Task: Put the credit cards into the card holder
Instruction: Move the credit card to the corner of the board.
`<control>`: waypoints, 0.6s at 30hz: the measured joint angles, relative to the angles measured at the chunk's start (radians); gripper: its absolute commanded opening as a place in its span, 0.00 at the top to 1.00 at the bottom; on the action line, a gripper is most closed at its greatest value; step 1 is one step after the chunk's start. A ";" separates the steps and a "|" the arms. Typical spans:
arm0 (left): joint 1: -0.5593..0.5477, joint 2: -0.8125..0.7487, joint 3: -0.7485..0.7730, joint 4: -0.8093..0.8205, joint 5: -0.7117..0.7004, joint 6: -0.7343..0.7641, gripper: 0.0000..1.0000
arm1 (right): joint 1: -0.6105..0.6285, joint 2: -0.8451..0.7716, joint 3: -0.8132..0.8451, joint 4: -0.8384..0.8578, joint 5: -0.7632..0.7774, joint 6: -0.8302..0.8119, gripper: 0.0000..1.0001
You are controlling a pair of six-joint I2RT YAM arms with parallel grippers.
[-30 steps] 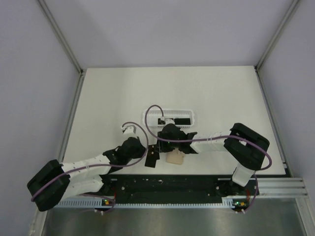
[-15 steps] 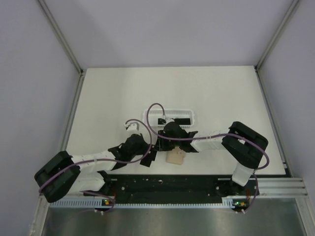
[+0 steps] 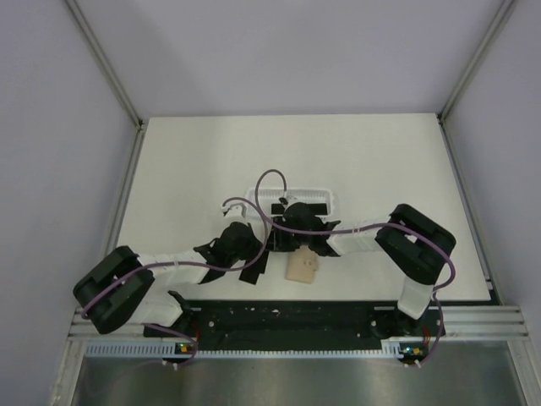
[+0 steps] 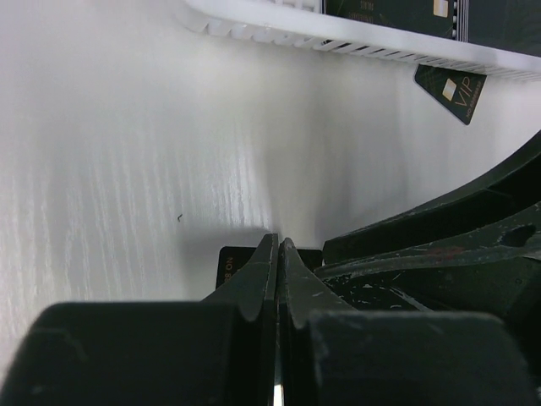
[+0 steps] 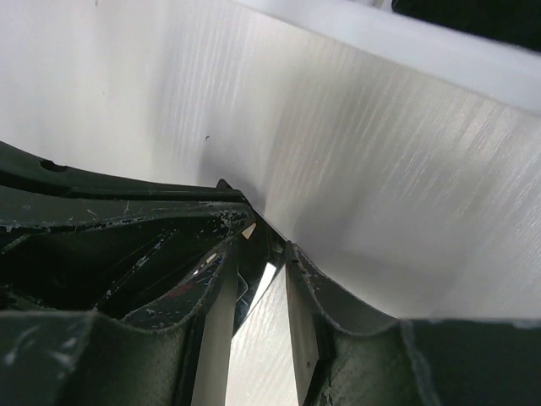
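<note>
Left gripper shut and empty over a card just left of the holder, right gripper jaws partly apart, grip unclear, crowding beside it; thin pinch may slip, arms may bump.

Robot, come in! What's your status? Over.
Left claw shut and empty over a card. Right claw partly open, grip unclear. Holder on table near both claws. More cards in basket. Over.
</note>
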 measured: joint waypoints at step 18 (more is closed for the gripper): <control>0.034 -0.228 -0.019 -0.173 -0.067 0.030 1.00 | -0.026 -0.092 -0.055 -0.082 0.080 -0.053 0.70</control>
